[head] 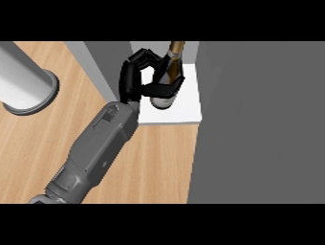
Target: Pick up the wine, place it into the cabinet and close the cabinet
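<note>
The wine bottle is dark with a golden neck and stands upright on the white floor of the open cabinet. My left hand reaches in from the lower left and is shut on the bottle. Its fingers curl over the bottle's far side and the thumb crosses the near side of the body. The hand hides much of the bottle's middle. My right hand does not show.
The cabinet's grey door stands open and fills the right side of the view. A grey cabinet wall rises left of the bottle. A large pale cylinder stands on the wooden counter at the left.
</note>
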Tool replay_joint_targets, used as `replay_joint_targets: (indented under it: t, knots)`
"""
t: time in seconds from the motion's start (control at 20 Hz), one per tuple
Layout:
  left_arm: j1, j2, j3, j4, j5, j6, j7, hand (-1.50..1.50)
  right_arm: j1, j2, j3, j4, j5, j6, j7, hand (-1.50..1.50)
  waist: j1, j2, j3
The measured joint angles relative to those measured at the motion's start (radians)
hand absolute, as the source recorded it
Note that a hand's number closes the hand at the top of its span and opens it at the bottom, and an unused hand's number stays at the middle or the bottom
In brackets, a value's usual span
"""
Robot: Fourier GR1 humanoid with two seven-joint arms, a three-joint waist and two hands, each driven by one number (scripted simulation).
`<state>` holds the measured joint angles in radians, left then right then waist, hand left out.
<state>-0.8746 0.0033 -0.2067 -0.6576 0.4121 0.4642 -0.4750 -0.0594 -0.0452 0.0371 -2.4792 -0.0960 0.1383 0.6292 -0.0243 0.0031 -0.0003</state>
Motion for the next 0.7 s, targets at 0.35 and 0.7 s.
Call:
replay_joint_targets:
  t: [0.35, 0.7]
  knots:
    - [-0.111, -0.001, 0.051, 0.170, -0.005, 0.024, -0.118, 1.50, -0.002, 0.009, -0.002, 0.009, -0.008, 0.013, -0.017, -1.50, -0.010, 0.005, 0.000]
    - [-0.200, -0.001, 0.110, 0.311, 0.005, 0.020, -0.206, 1.50, 0.001, 0.017, 0.012, 0.014, -0.011, 0.023, -0.023, -1.50, -0.022, 0.009, 0.000]
